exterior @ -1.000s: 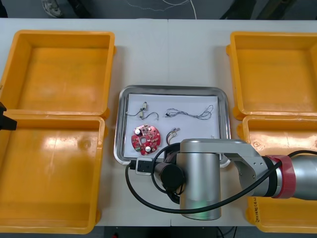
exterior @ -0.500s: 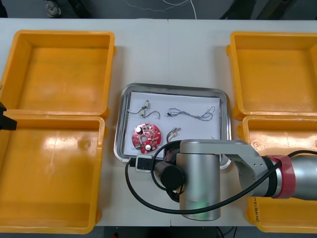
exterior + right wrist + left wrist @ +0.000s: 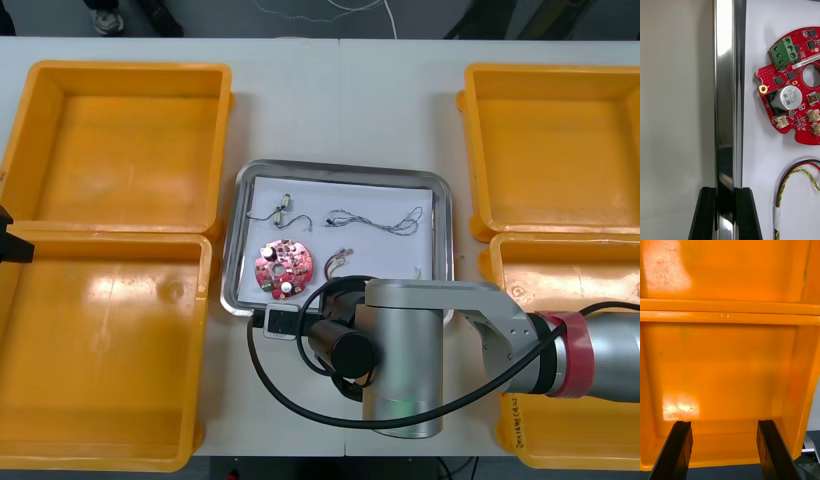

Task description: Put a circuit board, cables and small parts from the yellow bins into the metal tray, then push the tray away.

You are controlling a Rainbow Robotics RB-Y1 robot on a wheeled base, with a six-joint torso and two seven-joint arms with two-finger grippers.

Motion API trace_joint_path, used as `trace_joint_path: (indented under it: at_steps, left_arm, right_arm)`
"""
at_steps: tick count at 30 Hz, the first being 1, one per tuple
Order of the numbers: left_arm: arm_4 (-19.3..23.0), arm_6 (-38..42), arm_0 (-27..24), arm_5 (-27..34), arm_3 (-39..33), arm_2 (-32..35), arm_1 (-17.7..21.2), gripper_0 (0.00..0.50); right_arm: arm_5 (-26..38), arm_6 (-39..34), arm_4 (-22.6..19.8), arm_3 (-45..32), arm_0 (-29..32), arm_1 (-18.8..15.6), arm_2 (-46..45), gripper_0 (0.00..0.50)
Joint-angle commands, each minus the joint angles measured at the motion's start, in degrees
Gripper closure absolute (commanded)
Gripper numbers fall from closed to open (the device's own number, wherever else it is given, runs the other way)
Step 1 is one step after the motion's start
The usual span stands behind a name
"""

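Moved: metal tray (image 3: 340,167) has slid away from the robot and a little to its left across the table (image 3: 330,90) over the last second, its load riding with it.
Right gripper (image 3: 725,195): narrowly closed, pinching the tray's near rim, one black finger on either side of the shiny edge.
Left gripper (image 3: 724,427): fingers spread wide and holding nothing, idle above a bin at the table's left side.
Tray contents: round red circuit board (image 3: 283,271) at the near left; red and yellow cable (image 3: 340,259) just beside it; twisted blue and white cable (image 3: 377,220) farther back; small metal part (image 3: 280,207) on a thin dark lead towards the far left corner.
Yellow bins (image 3: 120,140): all four look bare inside.
Done: loading appears complete (board, cables and a part all lie on the tray's white floor).
Left to do: the push itself seems to be under way; the tray sits between the bins, well short of the table's far edge, so more travel and a release are likely needed.
Writing: the silver capacitor (image 3: 790,98) on the board carries print that looks like "330" and "63V" (not certain); a white strip beside the green terminal block (image 3: 783,52) has characters too small to read.
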Motion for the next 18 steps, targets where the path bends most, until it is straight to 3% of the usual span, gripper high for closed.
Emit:
trace_joint_path:
  at_steps: [1,8,18]
  left_arm:
    - [0.5,-5.2,0.9,-0.2,-1.5,1.8,2.5,0.000]
    - [0.5,-5.2,0.9,-0.2,-1.5,1.8,2.5,0.000]
    - [0.5,-5.2,0.9,-0.2,-1.5,1.8,2.5,0.000]
  right_arm:
    - [-4.0,0.3,0.6,1.7,-1.0,-1.4,0.8,0.500]
    - [-7.2,1.1,0.6,2.6,-1.9,-2.7,0.8,0.500]
    - [-7.1,1.5,0.6,2.6,-3.5,-4.3,1.3,0.500]
